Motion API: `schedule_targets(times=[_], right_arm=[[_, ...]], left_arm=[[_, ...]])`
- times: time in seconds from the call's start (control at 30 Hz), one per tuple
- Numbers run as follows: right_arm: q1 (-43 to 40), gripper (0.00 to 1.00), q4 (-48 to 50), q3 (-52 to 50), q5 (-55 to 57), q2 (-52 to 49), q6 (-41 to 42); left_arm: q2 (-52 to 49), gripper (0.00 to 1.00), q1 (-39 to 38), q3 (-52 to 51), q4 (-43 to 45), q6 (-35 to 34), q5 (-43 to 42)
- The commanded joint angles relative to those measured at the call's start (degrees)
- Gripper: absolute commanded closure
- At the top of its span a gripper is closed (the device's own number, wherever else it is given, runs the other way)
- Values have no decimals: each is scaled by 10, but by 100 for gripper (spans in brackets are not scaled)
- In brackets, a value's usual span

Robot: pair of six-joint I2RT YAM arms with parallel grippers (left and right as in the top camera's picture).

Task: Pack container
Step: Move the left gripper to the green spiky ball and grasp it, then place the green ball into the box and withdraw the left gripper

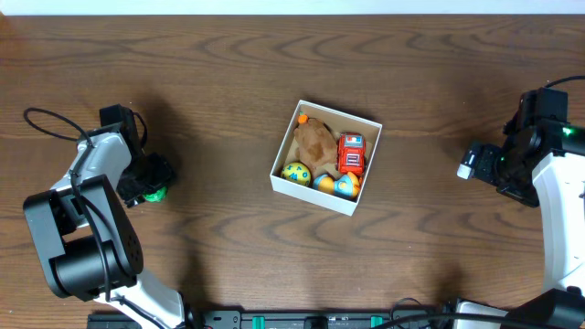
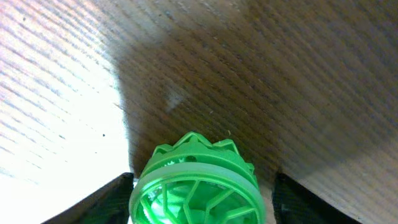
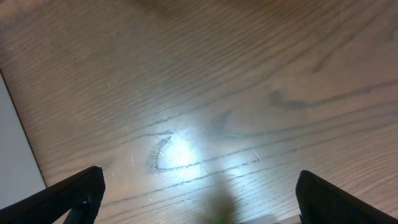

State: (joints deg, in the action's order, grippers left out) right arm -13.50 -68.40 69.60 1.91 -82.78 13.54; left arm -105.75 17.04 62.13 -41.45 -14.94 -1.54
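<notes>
The container [image 1: 312, 196] is a small white box with low walls at the table's middle. It holds a brown plush toy [image 1: 316, 142], a red toy car [image 1: 351, 153], a yellow-green ball [image 1: 295, 172] and a blue-orange egg [image 1: 344, 185]. A green ribbed wheel-like toy [image 2: 196, 186] lies on the table at the far left [image 1: 156, 194]. My left gripper [image 2: 202, 202] sits low over it, a finger on each side, with a small gap at the right finger. My right gripper [image 3: 199, 202] is wide open and empty over bare wood at the far right [image 1: 473, 163].
The brown wooden table [image 1: 210, 91] runs under everything. A pale strip [image 3: 15, 149] shows at the left edge of the right wrist view. Black cables [image 1: 50, 123] loop by the left arm.
</notes>
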Motion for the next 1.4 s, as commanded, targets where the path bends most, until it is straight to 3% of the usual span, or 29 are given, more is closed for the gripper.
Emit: schedule_targets(times=[0.0,0.2,0.5,0.67,0.87,1.07,1.37], right_arm=[[-3,1,-2,-1,0,0,-8],[-3,1,-2,-1,0,0,-8],[-3,1,-2,-1,0,0,-8],[-3,1,0,-1,0,0,-8],[-3,1,5,-1,0,0,-8],[-3,1,3,-1,0,0,-8],[-3,1,-1,-1,0,0,-8]], left_arm=[[-13,35,3,-1,0,2,4],[-9,53,3,3,-1,2,4],[79,59,-40,39,-39,2,4],[186,61,-151,96,-69,23,4],[262,62,-356,132,-26,71,7],[214,62,-509,132,-8,77,7],[75,60,-541,132,-6,72,5]])
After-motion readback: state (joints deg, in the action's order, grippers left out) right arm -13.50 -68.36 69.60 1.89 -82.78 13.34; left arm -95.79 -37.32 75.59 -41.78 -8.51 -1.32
